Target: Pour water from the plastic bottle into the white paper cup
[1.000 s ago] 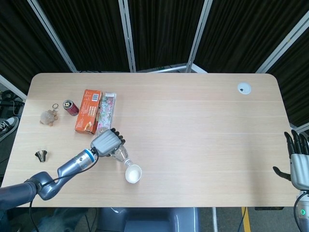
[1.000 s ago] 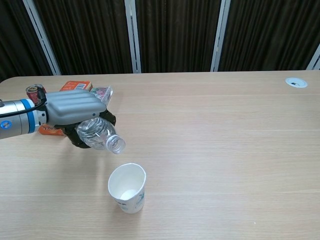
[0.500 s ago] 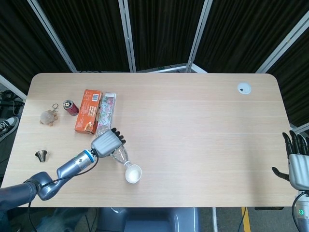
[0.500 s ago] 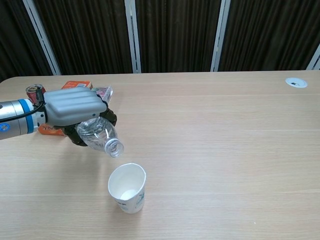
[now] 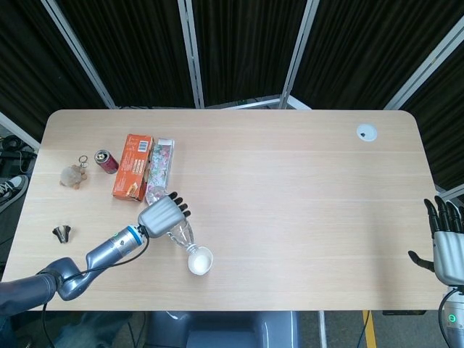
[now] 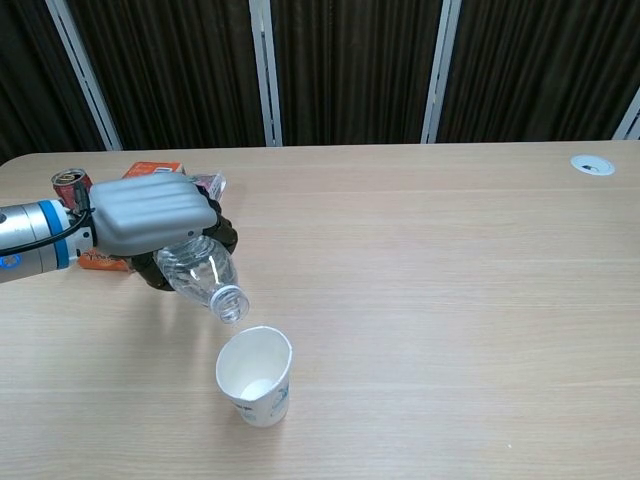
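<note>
My left hand (image 5: pixel 161 214) (image 6: pixel 150 217) grips a clear plastic bottle (image 6: pixel 200 276) (image 5: pixel 179 235), uncapped and tilted with its mouth pointing down toward the cup. The white paper cup (image 6: pixel 256 375) (image 5: pixel 200 260) stands upright on the table just below and in front of the bottle's mouth. No water lies at the cup's bottom. My right hand (image 5: pixel 447 243) hangs off the table's right edge, fingers spread, holding nothing.
An orange box (image 5: pixel 133 166), a patterned packet (image 5: pixel 161 162) and a red can (image 5: pixel 106 161) lie behind my left hand. A small plush keychain (image 5: pixel 73 175) and a dark small object (image 5: pixel 62 232) sit at the left. A white disc (image 5: pixel 367 132) is at the far right corner.
The bottle has tipped further, its mouth dropping lower and closer to the cup's rim. My left hand shifted slightly. The right hand barely moved.
</note>
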`<move>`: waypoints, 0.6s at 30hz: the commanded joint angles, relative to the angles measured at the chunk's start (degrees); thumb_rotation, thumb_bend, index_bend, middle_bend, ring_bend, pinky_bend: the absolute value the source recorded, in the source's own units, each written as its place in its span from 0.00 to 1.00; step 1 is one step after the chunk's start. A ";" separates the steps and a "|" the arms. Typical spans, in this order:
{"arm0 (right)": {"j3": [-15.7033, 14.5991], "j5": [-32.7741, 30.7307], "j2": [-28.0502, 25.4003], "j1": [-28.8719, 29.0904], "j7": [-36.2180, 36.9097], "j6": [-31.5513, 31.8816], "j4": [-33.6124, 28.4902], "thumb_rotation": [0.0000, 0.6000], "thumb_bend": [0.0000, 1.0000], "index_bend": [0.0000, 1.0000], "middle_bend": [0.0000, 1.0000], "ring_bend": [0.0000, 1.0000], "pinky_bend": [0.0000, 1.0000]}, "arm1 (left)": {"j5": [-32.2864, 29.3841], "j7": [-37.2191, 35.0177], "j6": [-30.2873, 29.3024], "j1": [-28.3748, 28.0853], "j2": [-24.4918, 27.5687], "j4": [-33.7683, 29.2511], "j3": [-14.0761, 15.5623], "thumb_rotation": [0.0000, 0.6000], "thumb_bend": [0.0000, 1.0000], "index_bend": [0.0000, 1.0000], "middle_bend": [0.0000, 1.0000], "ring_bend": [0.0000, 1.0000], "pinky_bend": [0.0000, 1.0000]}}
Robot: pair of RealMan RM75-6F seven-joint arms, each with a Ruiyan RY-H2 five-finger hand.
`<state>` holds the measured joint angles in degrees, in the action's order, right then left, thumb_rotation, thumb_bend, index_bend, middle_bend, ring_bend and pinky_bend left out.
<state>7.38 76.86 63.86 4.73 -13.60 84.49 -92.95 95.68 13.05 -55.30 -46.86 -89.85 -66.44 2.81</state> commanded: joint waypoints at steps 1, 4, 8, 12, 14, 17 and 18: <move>-0.01 -0.02 -0.02 0.00 0.01 -0.03 -0.02 1.00 0.00 0.00 0.00 0.00 0.00 | 0.19 0.21 -0.29 -0.04 -0.09 0.10 -0.03 1.00 0.50 0.50 0.45 0.37 0.40; -0.02 -0.03 -0.06 0.00 0.07 -0.07 -0.05 1.00 0.00 0.00 0.00 0.00 0.00 | 0.33 0.45 -0.54 -0.06 -0.09 0.12 -0.08 1.00 0.50 0.50 0.45 0.37 0.40; -0.07 0.09 -0.08 -0.02 0.09 0.00 -0.11 1.00 0.00 0.00 0.00 0.00 0.00 | 1.12 1.31 -1.17 -0.21 -0.14 0.41 0.06 1.00 0.50 0.50 0.45 0.37 0.40; -0.09 0.13 -0.11 -0.05 0.12 0.05 -0.15 1.00 0.00 0.00 0.00 0.00 0.00 | 1.56 1.44 -1.74 -0.17 -0.30 0.64 0.18 1.00 0.50 0.50 0.45 0.37 0.40; -0.10 0.15 -0.11 -0.06 0.12 0.07 -0.16 1.00 0.00 0.00 0.00 0.00 0.00 | 1.58 1.52 -1.88 -0.16 -0.37 0.69 0.14 1.00 0.50 0.50 0.45 0.37 0.40; -0.09 0.13 -0.15 -0.08 0.19 0.08 -0.19 1.00 0.00 0.00 0.00 0.00 0.00 | 1.88 1.70 -2.23 -0.19 -0.32 0.74 0.18 1.00 0.50 0.50 0.45 0.37 0.40; -0.07 0.11 -0.15 -0.08 0.20 0.08 -0.18 1.00 0.00 0.00 0.00 0.00 0.00 | 2.01 1.76 -2.32 -0.22 -0.30 0.77 0.21 1.00 0.50 0.50 0.45 0.37 0.40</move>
<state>7.30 76.97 63.70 4.65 -13.40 84.58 -93.13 97.67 14.79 -57.60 -47.07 -90.16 -65.69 3.01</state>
